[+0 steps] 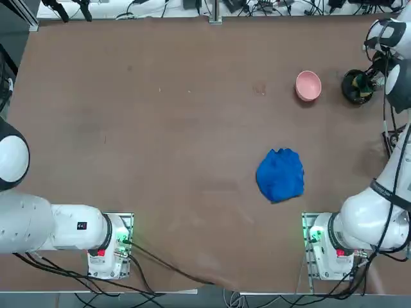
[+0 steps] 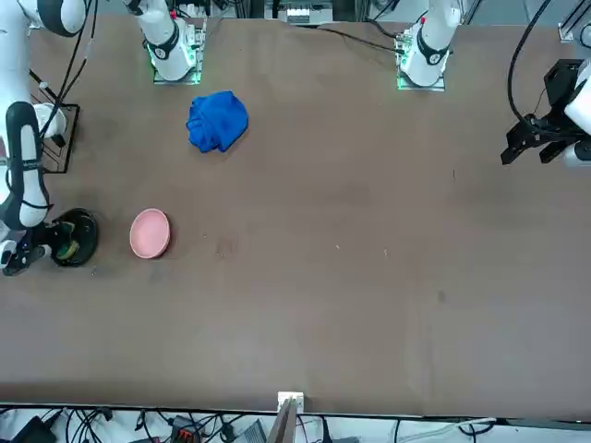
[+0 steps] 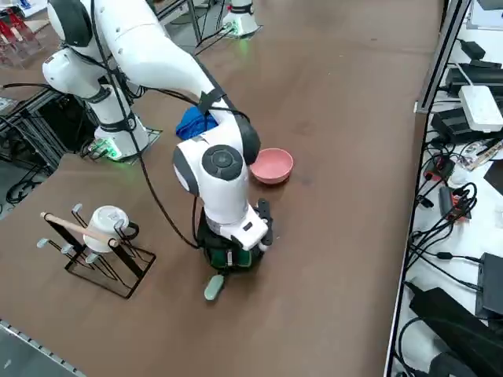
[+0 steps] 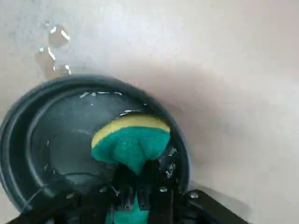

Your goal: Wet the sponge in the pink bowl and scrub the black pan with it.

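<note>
Right hand [image 4: 140, 196] is clamping the sponge [image 4: 131, 142] directly over the pan [image 4: 56, 140], sponge face pressing the wet floor; bowl [image 1: 308, 85] is sitting just beside.

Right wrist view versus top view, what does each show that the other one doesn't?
Only the right wrist view shows the right pincer shut on the sponge, pressing it into the wet black pan, with water drops on the table beside it. Only the top view shows the pink bowl left of the pan, and the blue cloth nearer the bases. Both show the pan with the green sponge in it.
</note>
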`<state>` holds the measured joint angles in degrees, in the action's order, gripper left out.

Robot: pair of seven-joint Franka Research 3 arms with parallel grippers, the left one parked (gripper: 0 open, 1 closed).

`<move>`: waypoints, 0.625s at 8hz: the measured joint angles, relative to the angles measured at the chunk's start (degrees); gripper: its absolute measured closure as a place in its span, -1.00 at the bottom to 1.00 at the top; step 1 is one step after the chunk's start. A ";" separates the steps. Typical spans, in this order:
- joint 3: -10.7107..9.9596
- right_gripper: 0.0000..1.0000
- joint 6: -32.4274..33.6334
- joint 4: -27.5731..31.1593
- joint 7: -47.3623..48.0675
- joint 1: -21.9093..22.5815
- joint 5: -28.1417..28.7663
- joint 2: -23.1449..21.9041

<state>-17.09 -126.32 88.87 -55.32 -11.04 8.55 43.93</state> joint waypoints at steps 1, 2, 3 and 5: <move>0.12 0.88 -0.27 -0.19 1.89 1.32 0.01 0.05; 0.19 0.88 -0.14 -0.28 4.00 3.11 0.10 0.06; 0.03 0.88 1.37 -0.37 5.76 4.94 0.09 0.05; -0.29 0.88 5.46 -1.13 6.74 6.14 0.14 -0.33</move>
<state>-17.38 -120.87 87.74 -48.58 -4.90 8.69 43.60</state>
